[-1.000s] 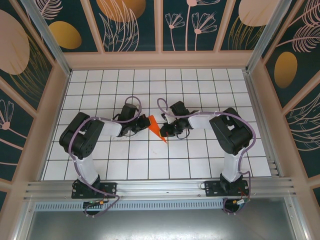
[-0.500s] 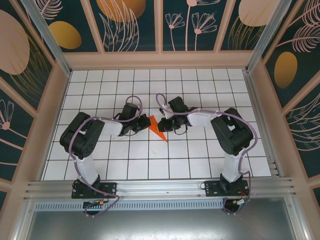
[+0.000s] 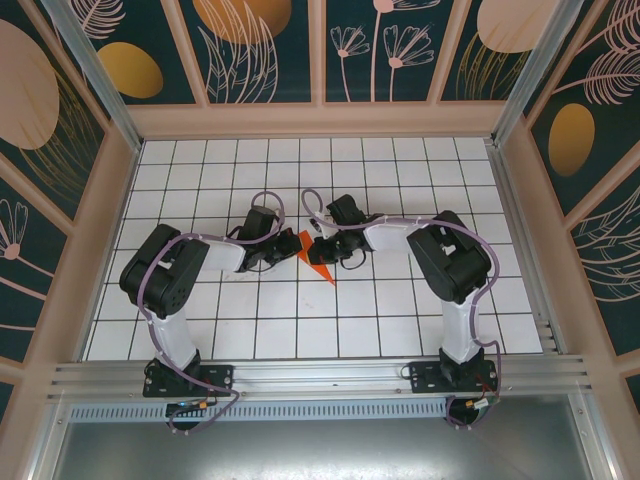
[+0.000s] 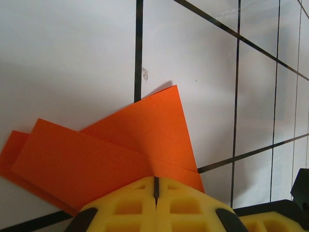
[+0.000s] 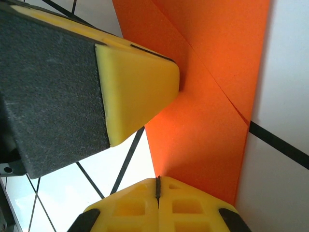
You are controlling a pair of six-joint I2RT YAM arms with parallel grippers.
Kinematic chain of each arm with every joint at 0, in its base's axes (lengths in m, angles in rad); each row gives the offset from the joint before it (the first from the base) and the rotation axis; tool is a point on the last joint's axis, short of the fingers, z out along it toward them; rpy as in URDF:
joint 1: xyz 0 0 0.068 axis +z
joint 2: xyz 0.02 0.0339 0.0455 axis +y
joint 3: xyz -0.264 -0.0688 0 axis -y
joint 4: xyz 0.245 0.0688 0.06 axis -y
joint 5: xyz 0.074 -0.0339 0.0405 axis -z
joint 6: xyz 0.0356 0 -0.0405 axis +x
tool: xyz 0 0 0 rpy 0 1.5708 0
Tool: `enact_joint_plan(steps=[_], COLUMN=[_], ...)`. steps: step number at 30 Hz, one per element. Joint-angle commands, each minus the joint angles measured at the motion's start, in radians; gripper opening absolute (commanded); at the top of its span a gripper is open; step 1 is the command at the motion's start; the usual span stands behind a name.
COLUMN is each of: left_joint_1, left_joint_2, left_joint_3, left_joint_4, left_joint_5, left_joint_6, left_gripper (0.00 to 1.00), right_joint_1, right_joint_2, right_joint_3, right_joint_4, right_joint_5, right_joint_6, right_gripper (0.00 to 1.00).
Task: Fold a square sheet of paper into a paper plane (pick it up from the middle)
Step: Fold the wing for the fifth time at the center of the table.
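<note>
Now right claw (image 3: pixel 320 251) leftward (over paper (image 3: pixel 321 270))

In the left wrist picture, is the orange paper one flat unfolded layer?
No, the thin orange-red folded paper shows several overlapping layers with stepped edges.

Bright, even light from overhead fills every view. The white gridded tabletop (image 3: pixel 300 330) carries soft, short shadows beside the black-and-white robot arms (image 3: pixel 170 275). From the left wrist, the folded bright orange-red paper (image 4: pixel 120 145) throws a faint grey shadow along its upper edge; from the right wrist, nearby tiles wash out pale blue-white
</note>
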Motion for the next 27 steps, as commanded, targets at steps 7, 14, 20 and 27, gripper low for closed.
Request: enact_joint_plan(steps=[7, 14, 20, 27], left_joint_1=[0.0, 0.0, 0.0, 0.0], left_joint_2=[0.062, 0.068, 0.067, 0.027], left_joint_3=[-0.011, -0.002, 0.018, 0.068], left_joint_4=[-0.149, -0.158, -0.168, -0.154], left_joint_5=[-0.127, -0.136, -0.133, -0.085], left_joint_6=[0.019, 0.019, 0.024, 0.042], left_gripper=[0.0, 0.0, 0.0, 0.0], right_joint_1=[0.003, 0.003, 0.002, -0.009], right_joint_2=[-0.075, -0.189, -0.254, -0.36], right_joint_3=[-0.149, -0.29, -0.392, -0.383], right_joint_4=[-0.045, -0.061, -0.061, 0.027], right_joint_5=[0.016, 0.028, 0.071, 0.136], right_joint_6=[-0.054, -0.046, -0.031, 0.043], right_gripper=[0.0, 0.0, 0.0, 0.0])
